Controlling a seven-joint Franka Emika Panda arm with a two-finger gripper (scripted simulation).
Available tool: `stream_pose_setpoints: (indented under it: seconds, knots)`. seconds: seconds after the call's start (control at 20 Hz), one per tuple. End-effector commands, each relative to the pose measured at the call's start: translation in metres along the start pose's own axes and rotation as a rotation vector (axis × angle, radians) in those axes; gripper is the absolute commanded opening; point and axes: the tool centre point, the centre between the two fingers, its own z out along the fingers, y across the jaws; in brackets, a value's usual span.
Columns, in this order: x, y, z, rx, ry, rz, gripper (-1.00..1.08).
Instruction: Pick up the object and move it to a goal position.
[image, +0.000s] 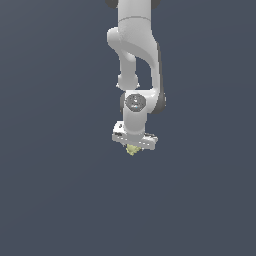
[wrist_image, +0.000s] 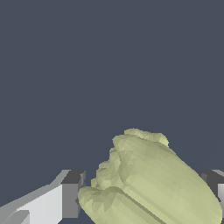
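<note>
In the exterior view the white arm (image: 136, 60) reached straight down from the top of the frame, and its end effector (image: 133, 147) pointed downward over the plain dark grey table (image: 55, 200). The object (image: 132, 149), a small lumpy pale yellow-green blob, sat directly under the end effector's body. In the wrist view the object (wrist_image: 148, 179) filled the space between the two dark fingertips (wrist_image: 72, 192), which were closed against its sides, clamping it.
</note>
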Motion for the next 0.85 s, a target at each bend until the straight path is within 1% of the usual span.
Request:
stream_pose_setpoints:
  seconds: [0.0,0.45,0.8]
  knots:
    - [0.007,0.009,0.000,-0.002,-0.002,0.004,-1.00]
    - [0.047,0.042,-0.008,-0.003,-0.004,0.004,-1.00]
    - [0.058,0.049,-0.010,-0.003,-0.005,0.005,-1.00]
